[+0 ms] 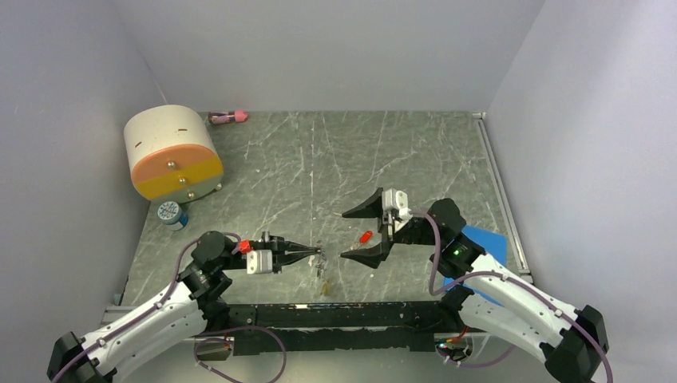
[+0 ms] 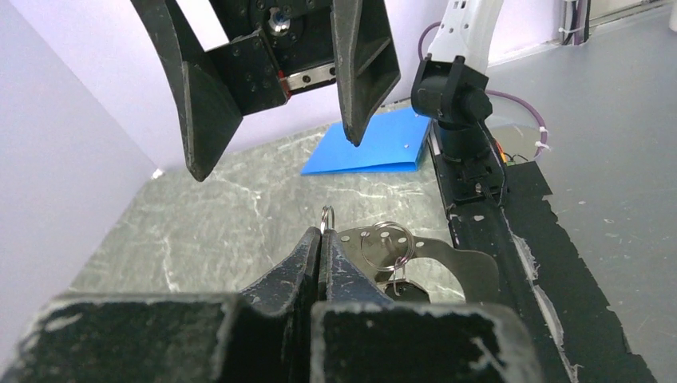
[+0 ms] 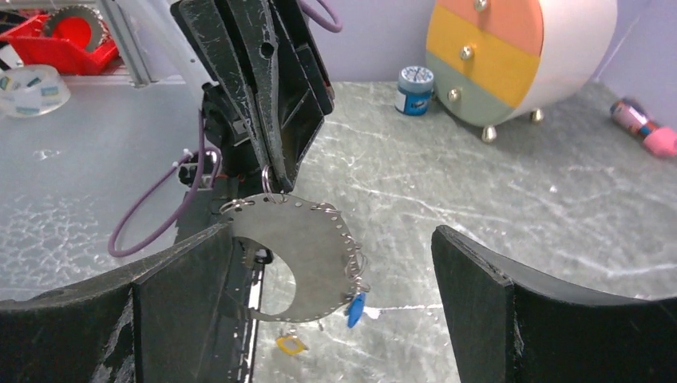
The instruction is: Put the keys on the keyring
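L end effector (image 1: 314, 254) pinches keyring (image 3: 307, 239) at top; plate hangs downward.

left tool (image 1: 318, 254) — clamped tight | right tool (image 1: 345, 234) — jaws wide apart

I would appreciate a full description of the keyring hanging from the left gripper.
The keyring is a thin, flat, crescent-shaped plate of dull silver metal, with a row of small holes along its outer rim and a round bite cut from its lower side. It hangs upright from a small wire ring at its top, which is pinched in the shut left gripper. Little rings thread some holes, and a blue tag dangles from one. The open right gripper is apart from it.
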Tool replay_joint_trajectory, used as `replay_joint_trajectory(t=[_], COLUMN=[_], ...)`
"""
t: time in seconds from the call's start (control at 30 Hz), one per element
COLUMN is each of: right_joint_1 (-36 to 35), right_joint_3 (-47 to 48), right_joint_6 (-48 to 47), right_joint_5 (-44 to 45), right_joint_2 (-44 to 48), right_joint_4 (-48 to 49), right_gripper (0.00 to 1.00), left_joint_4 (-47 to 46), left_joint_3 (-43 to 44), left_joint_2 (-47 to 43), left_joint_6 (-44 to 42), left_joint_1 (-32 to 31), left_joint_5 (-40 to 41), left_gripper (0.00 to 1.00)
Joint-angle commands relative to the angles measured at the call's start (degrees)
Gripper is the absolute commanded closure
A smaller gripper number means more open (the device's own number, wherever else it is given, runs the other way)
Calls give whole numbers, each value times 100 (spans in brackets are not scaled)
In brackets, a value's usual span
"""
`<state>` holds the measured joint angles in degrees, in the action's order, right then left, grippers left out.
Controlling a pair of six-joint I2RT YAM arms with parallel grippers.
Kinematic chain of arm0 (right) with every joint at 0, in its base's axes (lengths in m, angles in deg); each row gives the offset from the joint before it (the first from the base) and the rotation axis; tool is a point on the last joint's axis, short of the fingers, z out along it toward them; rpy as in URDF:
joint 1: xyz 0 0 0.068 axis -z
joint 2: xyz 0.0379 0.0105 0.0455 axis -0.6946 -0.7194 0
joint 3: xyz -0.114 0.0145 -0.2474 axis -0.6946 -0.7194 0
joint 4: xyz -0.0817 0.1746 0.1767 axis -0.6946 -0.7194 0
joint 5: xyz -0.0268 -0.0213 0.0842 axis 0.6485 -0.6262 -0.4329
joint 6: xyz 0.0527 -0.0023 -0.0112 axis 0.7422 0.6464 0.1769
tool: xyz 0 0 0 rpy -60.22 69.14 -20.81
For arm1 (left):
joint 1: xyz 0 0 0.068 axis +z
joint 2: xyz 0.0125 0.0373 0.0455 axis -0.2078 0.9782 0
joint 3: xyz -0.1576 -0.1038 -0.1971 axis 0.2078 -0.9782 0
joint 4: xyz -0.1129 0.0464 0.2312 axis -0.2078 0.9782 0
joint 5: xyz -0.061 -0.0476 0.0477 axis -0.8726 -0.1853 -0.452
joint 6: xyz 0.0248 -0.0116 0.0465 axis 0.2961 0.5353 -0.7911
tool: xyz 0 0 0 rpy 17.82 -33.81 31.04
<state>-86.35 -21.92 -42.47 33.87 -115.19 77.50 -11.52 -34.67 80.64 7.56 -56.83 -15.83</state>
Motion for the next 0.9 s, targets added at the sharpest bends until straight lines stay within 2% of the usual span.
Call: replay_joint_trajectory(t=[0.0,0.1,0.27,0.33,0.53,0.63,0.8,0.87], right_joint_1=[9,-19,-273,-430,-905,-941,-983,-989], right_joint_3=[-139,-372,-377,-258,-203,-190,-181,-168], right_joint_6=[-501,-399,-531,-610,-850,-871,-797,-801], right_joint_5=[-439,-682,-1164,-1142,-597,-442,-363,-341], right_joint_2=[109,19,-355,-511,-796,-906,-1067,-1109], right_joint_4=[752,1487,2080,2037,2281,2380,2568,2580], right_gripper=[2,7,34,39,45,57,67,76], left_joint_4=[-608,-804,-1065,-1171,-1565,-1529,-1510,-1476], left_joint_3=[-53,-110,-168,-192,-251,-209,-183,-173], left_joint_2=[-161,-177,-98,-37,99,151,160,144], left_joint_6=[-365,-368,-253,-200,-26,-7,31,31], left_joint_1=[-13,-24,-17,-16,-20,-17,-22,-22], left_joint_5=[-397,-425,-455,-422,-365,-398,-425,-429], left_gripper=[97,98,97,97,98,97,98,97])
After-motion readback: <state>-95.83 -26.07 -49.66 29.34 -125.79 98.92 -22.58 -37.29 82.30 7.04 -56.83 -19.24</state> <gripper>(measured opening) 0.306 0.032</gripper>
